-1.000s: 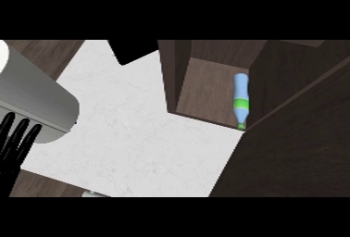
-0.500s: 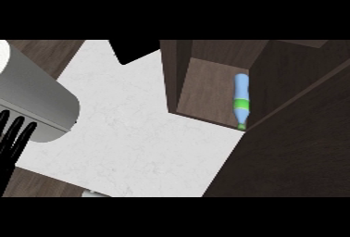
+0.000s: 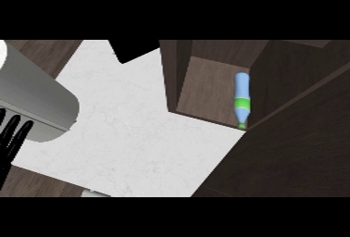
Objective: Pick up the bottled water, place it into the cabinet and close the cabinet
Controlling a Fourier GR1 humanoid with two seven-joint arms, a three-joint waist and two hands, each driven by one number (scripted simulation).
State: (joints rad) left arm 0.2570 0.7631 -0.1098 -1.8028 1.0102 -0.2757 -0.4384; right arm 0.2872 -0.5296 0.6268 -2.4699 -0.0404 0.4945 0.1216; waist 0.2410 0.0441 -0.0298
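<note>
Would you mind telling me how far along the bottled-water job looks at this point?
Done: the bottled water already lies inside the cabinet, against its right wall. In hand: nothing; the left robot hand shows at the left edge with straight fingers, holding nothing, and the right one is out of view. Left: closing the cabinet, since its inside is exposed and the dark cabinet door stands open at the right.

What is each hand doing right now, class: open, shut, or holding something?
Left hand: open, fingers straight, holding nothing, at the view's left edge.
Right hand: not in view, so it cannot be told.
</note>
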